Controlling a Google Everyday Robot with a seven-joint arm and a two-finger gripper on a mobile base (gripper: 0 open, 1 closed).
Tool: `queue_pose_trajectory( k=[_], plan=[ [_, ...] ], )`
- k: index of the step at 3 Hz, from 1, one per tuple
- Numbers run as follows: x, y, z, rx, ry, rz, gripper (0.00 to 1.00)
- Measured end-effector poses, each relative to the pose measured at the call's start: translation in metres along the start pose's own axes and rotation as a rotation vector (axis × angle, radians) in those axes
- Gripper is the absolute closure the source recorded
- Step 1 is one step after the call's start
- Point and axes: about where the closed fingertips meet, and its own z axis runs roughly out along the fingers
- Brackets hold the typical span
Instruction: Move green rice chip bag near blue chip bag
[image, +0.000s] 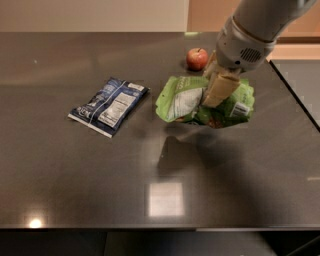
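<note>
The green rice chip bag (185, 100) is a lime-green crinkly bag with a white label panel. It hangs lifted above the dark table, casting a shadow below it. My gripper (216, 92) comes down from the upper right and is shut on the bag's middle. The blue chip bag (110, 105) lies flat on the table to the left, a short gap from the green bag's left edge.
A red apple (197, 58) stands on the table (75, 170) behind the green bag, just left of my arm. The table's right edge (295, 100) runs close beside my arm. A bright light reflection sits on the table's front.
</note>
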Motion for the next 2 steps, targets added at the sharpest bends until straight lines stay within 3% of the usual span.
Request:
queue_pose_trajectory(
  k=[2],
  plan=[
    [-0.069,-0.042,0.023,-0.02,-0.083,-0.009,1.0]
  ],
)
